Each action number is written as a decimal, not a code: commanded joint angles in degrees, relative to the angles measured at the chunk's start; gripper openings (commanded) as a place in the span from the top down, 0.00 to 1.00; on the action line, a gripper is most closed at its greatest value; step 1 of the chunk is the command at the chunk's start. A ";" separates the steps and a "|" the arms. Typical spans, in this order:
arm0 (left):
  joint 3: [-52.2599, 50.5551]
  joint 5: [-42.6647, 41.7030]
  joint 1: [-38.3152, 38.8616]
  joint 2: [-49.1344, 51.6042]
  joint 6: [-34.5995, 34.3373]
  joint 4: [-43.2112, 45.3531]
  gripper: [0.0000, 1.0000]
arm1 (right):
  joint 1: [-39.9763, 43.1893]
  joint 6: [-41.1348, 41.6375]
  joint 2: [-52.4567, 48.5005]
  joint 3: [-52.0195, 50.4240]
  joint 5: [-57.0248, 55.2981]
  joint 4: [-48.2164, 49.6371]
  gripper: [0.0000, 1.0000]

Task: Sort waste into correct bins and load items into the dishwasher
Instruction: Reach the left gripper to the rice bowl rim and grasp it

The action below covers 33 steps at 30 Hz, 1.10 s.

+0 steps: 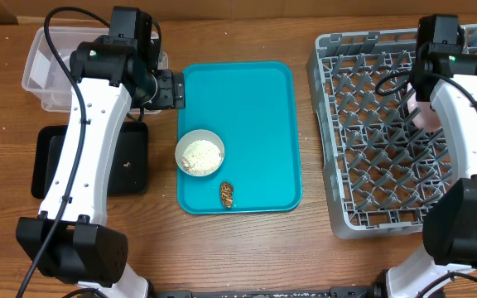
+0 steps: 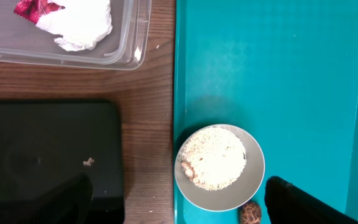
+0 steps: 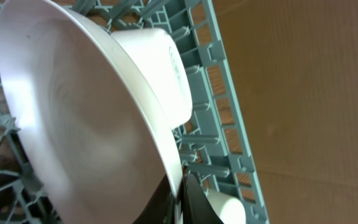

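My left gripper [image 2: 179,205] hangs open above the left edge of the teal tray [image 2: 278,74], one finger over the black tray [image 2: 42,155], the other beside a small white bowl [image 2: 219,167] full of rice. A small brown lump of food [image 2: 250,213] lies next to the bowl. The red-and-white wrapper [image 2: 67,15] sits in the clear tub [image 2: 129,37]. My right gripper [image 3: 180,202] is shut on the rim of a white plate [image 3: 73,124], held on edge inside the grey dish rack [image 3: 213,93]. A white cup [image 3: 166,62] stands behind the plate.
In the overhead view the teal tray [image 1: 255,108] is in the middle, the clear tub [image 1: 44,70] and black tray [image 1: 131,165] to its left, and the dish rack [image 1: 371,132] on the right. A crumb [image 2: 88,162] lies in the black tray.
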State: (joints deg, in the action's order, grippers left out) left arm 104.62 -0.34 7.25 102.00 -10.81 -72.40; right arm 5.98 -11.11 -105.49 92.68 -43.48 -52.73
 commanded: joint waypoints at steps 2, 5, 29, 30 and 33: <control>0.87 0.28 -0.15 -0.85 -1.03 0.26 0.09 | -1.84 3.93 1.33 -0.31 11.28 -1.66 0.95; 0.87 0.26 -0.15 -0.85 -1.01 0.24 0.06 | -1.90 3.93 4.85 0.31 15.15 -1.64 0.83; -8.70 -4.20 12.26 -0.85 -4.85 -0.72 0.06 | -1.90 9.73 16.59 1.03 63.76 -20.63 0.00; -10.25 -4.17 13.18 -0.85 -5.62 -0.15 0.06 | -1.90 9.73 16.59 1.03 63.76 -20.70 0.00; -15.23 -4.22 15.74 -0.85 -6.86 2.27 0.06 | -1.90 9.73 16.59 1.03 63.76 -20.92 0.00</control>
State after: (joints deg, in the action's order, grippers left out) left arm 94.39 -4.10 20.51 102.00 -14.44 -71.68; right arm 4.05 -2.61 -88.88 93.19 18.83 -73.54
